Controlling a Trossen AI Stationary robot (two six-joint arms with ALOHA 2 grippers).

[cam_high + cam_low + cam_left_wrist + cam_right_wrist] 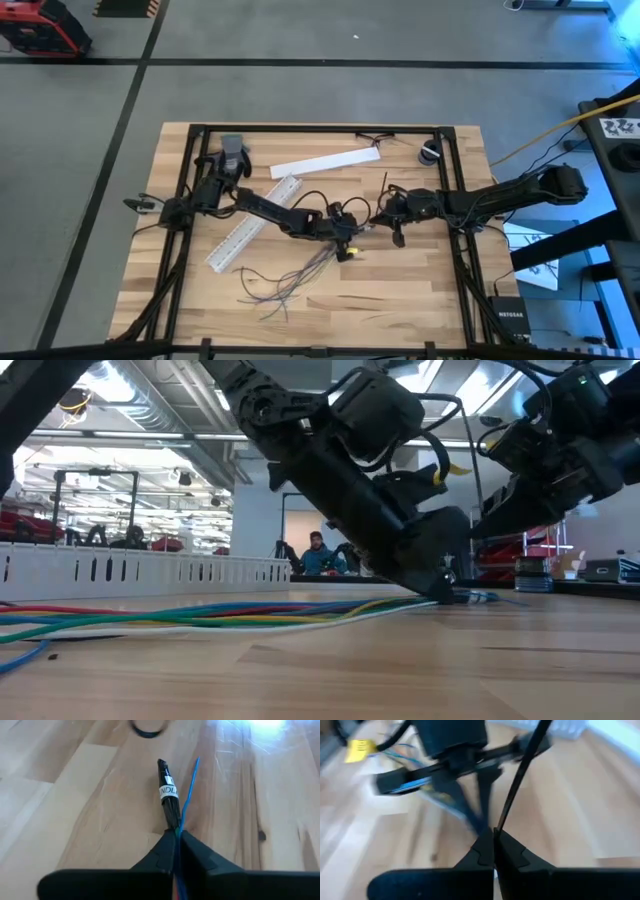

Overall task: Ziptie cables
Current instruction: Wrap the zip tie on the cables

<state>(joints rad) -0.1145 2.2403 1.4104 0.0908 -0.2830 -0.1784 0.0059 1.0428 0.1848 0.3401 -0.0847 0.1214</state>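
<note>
The cables (290,275) are a bunch of thin wires fanned out on the wooden table, near the front middle. In the low view the cables (200,612) show red, blue, green and yellow and lie flat on the table. At their far right end my left gripper (352,245) is shut on them, low at the table. Just right of it, higher, my right gripper (393,222) is shut on a thin black zip tie (520,775). My left gripper (177,837) pinches the bundle between its two fingers, just behind a black end with a white label (169,795). That end and a blue wire (190,785) stick out past the fingertips. The fingers slant down, along the cables, which trail on the table. My right gripper (494,834) pinches the zip tie's strap (501,817) between its two fingertips, at the strap's lower end. The strap (470,460) stands up from the fingers, clear of the table, and leans toward the far edge (384,185).
A white slotted channel (255,222) lies slantwise left of centre and a white strip (325,163) beyond it. A black ring (430,152) sits at the far right. Black frame rails (452,250) run along the table's sides. A person (318,550) sits in the room behind.
</note>
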